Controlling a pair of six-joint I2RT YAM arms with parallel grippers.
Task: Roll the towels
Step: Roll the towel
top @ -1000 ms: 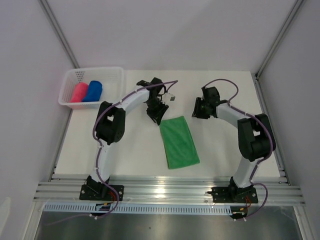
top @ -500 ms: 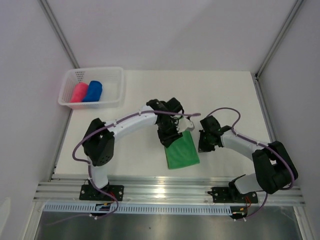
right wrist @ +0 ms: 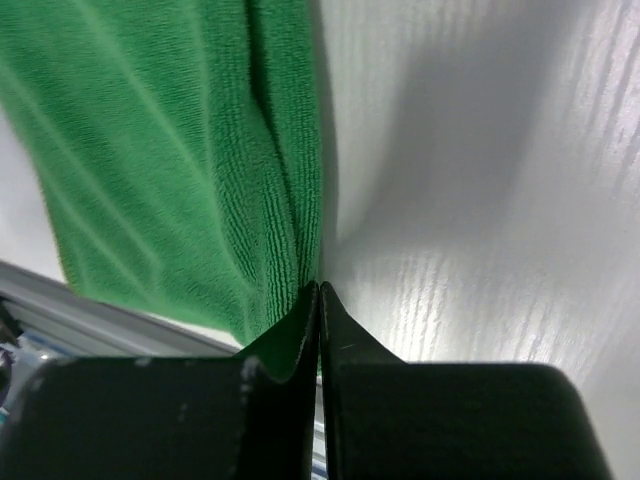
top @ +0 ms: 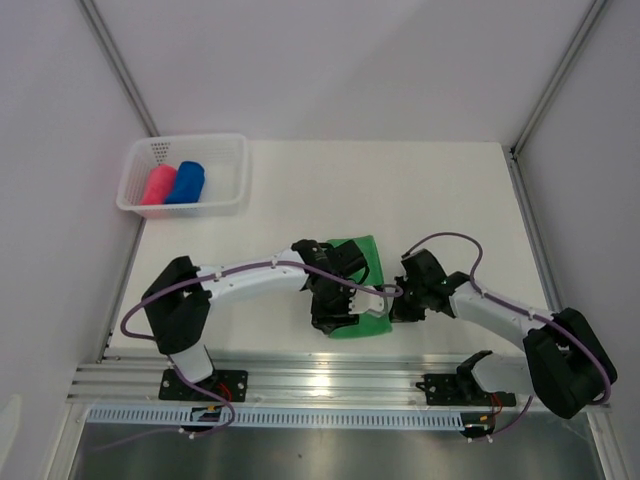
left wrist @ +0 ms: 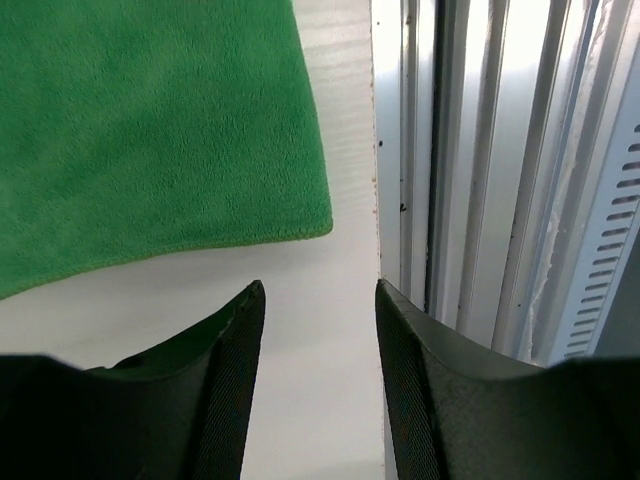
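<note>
Left claw [left wrist: 318, 300]: jaws are held wide with nothing between; the near corner of the green towel [left wrist: 150, 130] is seen just ahead, untouched.
Right claw [right wrist: 319, 290]: pinched closed, apparently on the towel's right near edge, where the fabric is puckered.
Towel axis: laid on the bench [top: 300, 190], long axis near-to-far; rolling is judged to run away from both claws.
Basket [top: 238, 170]: pink towel [top: 158, 186] and blue towel [top: 187, 182], rolled, far left.

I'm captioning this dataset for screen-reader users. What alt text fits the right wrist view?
The right gripper, jaws closed, pinches the edge of the green towel, which puckers into a ridge there. White table lies to the right.
</note>
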